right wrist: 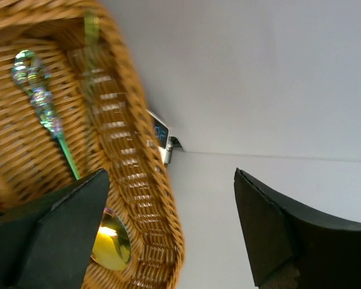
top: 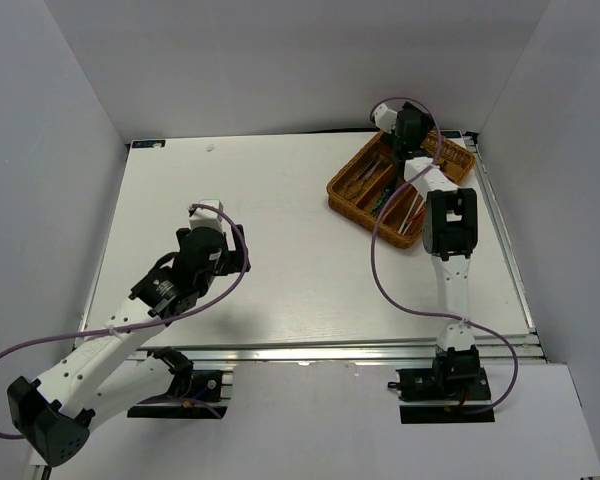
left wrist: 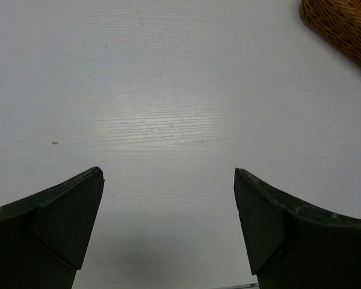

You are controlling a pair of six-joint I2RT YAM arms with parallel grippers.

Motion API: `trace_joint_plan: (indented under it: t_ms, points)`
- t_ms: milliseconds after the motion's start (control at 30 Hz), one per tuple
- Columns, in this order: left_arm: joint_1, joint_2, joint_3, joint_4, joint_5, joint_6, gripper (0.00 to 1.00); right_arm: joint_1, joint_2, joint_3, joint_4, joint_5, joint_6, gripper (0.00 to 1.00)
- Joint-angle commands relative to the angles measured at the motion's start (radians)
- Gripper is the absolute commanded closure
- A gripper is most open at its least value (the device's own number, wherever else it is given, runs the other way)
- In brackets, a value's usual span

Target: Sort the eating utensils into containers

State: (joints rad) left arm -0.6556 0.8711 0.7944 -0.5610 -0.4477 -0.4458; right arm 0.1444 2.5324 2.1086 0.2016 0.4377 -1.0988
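Hovering over the wicker tray (right wrist: 126,120), the right gripper (right wrist: 169,173) gapes empty, seemingly positioned for dropping cutlery inside, where 1 teal-stemmed iridescent utensil (right wrist: 42,102) lies; the left gripper (left wrist: 168,171) waits open above the table (left wrist: 168,90).

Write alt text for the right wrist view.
The right arm's dark jaws stand wide open, holding nothing, over the rim of a brown wicker tray. Inside lie a slim iridescent green utensil and a shiny yellowish rounded piece; white table lies beyond.
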Motion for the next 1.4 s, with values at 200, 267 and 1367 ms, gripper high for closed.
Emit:
trace_joint_plan:
  t_ms: [200, 267, 1367]
  points:
    - [-0.010, -0.009, 0.003, -0.002, -0.040, -0.008, 0.02, -0.019, -0.162, 0.103, -0.091, -0.039, 0.232, 0.11]
    - [-0.010, -0.007, 0.005, -0.005, -0.057, -0.011, 0.02, -0.019, -0.205, 0.132, -0.170, -0.092, 0.321, 0.11]
    - [-0.010, -0.167, 0.183, -0.195, -0.649, -0.102, 0.02, -0.009, -1.756, -1.067, -0.594, -0.402, 1.297, 0.11]
